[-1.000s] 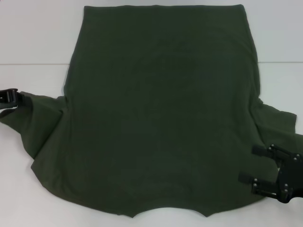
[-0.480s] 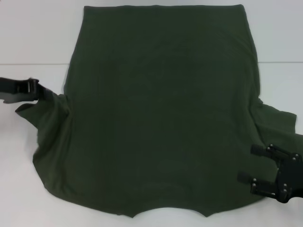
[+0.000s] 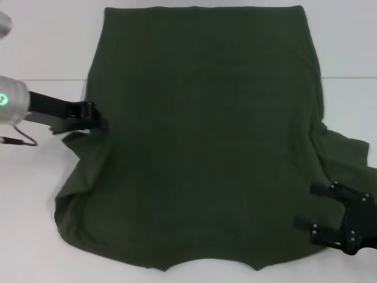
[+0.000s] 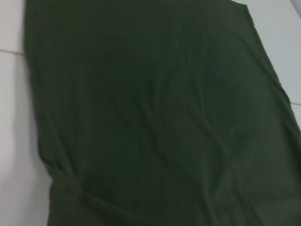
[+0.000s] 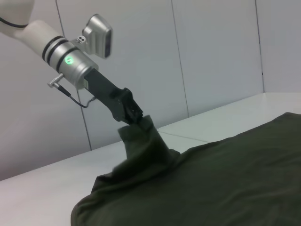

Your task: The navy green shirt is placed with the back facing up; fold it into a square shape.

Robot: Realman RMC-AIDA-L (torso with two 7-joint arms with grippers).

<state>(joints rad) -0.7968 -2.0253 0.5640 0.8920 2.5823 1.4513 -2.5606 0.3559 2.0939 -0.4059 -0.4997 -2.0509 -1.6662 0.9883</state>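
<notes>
The navy green shirt (image 3: 206, 135) lies spread on the white table, its hem at the far edge and its neckline at the near edge. My left gripper (image 3: 97, 121) is shut on the shirt's left sleeve at the edge of the body. In the right wrist view the left gripper (image 5: 134, 115) holds that sleeve (image 5: 146, 141) raised in a peak above the table. My right gripper (image 3: 311, 206) rests open over the shirt's near right edge, beside the right sleeve (image 3: 347, 156). The shirt (image 4: 155, 117) fills the left wrist view.
Bare white table (image 3: 35, 206) shows to the left of the shirt and at the far right. A thin cable (image 3: 17, 140) loops off my left arm. A pale panelled wall (image 5: 211, 56) stands behind the table.
My left gripper has moved right, toward the shirt's body, pulling the left sleeve inward and up. The right gripper has stayed in place.
</notes>
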